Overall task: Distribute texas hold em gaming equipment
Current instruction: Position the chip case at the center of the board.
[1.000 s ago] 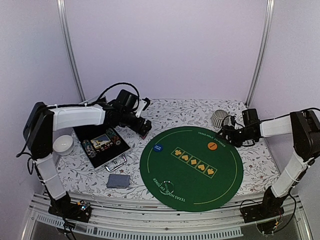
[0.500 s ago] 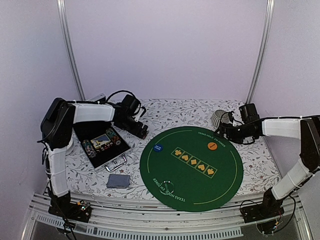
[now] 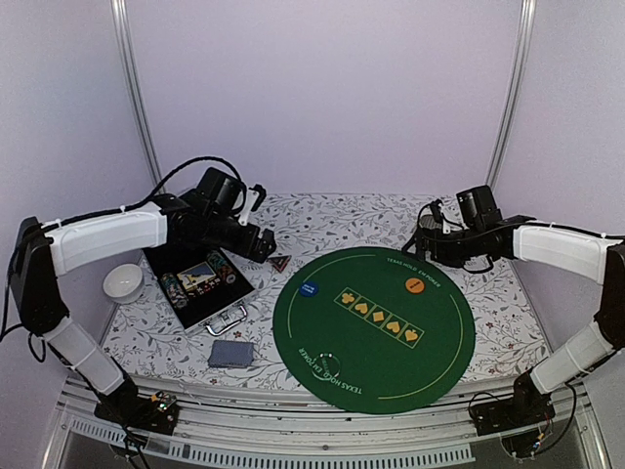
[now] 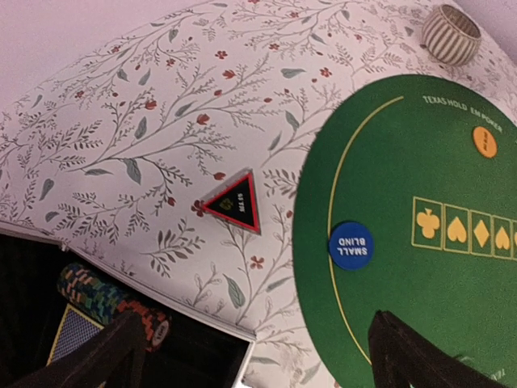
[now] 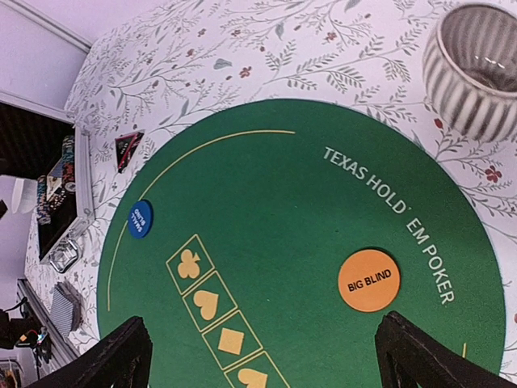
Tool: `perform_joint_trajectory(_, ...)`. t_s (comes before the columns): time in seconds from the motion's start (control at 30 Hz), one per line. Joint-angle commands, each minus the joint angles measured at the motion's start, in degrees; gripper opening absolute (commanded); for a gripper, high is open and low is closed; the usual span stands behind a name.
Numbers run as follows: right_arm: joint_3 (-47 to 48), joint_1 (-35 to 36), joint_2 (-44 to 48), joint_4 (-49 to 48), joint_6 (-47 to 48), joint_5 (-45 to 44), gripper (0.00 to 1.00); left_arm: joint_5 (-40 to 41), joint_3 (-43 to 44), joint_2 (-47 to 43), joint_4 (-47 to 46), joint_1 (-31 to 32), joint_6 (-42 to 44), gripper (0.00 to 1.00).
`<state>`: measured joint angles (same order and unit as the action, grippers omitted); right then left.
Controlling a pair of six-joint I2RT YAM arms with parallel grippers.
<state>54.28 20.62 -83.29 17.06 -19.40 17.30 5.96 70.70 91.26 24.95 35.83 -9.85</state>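
A small black red-edged triangle [image 3: 280, 262] lies on the flowered cloth just left of the green mat [image 3: 391, 352]; it also shows in the left wrist view [image 4: 234, 202]. My left gripper [image 3: 262, 244] is open and empty, hovering just left of it [image 4: 250, 368]. A blue disc [image 3: 309, 289] [image 4: 350, 245] and an orange disc [image 3: 414, 284] [image 5: 368, 280] lie on the mat. A white ring disc [image 3: 328, 360] lies near the mat's front. My right gripper [image 3: 424, 242] [image 5: 266, 368] is open and empty above the mat's far right edge. Grey-blue cards [image 3: 231, 354] lie front left.
An open aluminium case [image 3: 223, 313] at left holds striped chip stacks [image 4: 113, 299]. A white bowl [image 3: 123, 283] stands left of it. A ribbed grey cup [image 5: 477, 69] [image 4: 451, 34] stands beyond the mat's far right, mostly hidden by my right gripper in the top view.
My left gripper has drawn back to the left, and the triangle now lies uncovered on the cloth. My right gripper has moved up and left.
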Motion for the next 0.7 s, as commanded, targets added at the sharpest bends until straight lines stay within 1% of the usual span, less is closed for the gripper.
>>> perform_joint_trajectory(0.0,3.76,2.65,1.73,2.29,1.01,-1.03,0.99,2.15,-3.29,-4.87,7.34,3.10,-3.19,0.98)
perform_joint_trajectory(0.1,5.04,4.22,1.78,2.68,1.57,-1.43,0.99,2.46,-5.51,-9.12,9.89,3.36,-4.30,0.98)
perform_joint_trajectory(0.17,5.57,5.02,1.57,2.98,1.87,-1.57,0.99,3.64,-6.63,-10.37,12.15,3.36,-4.75,0.98)
perform_joint_trajectory(0.3,5.74,5.81,1.14,3.07,2.32,-1.57,0.99,9.66,-8.45,-10.21,15.70,3.30,-5.63,0.97)
perform_joint_trajectory(0.37,5.75,5.98,0.77,3.02,2.43,-1.65,0.99,12.04,-9.13,-9.38,16.75,2.64,-6.36,0.90)
perform_joint_trajectory(0.43,5.68,6.20,0.64,3.07,2.60,-1.77,0.99,14.99,-9.36,-8.32,18.33,0.90,-8.19,0.80)
perform_joint_trajectory(0.5,5.47,6.26,0.59,3.03,2.84,-1.74,0.99,20.21,-9.16,-6.71,21.49,-1.17,-10.61,0.69)
perform_joint_trajectory(0.57,5.09,6.27,0.75,2.84,3.16,-1.87,0.99,24.23,-8.48,-4.74,25.63,-2.39,-12.52,0.62)
perform_joint_trajectory(0.67,4.25,6.27,0.79,2.36,3.61,-2.09,0.99,28.12,-7.40,-1.90,32.47,-2.61,-14.99,0.59)
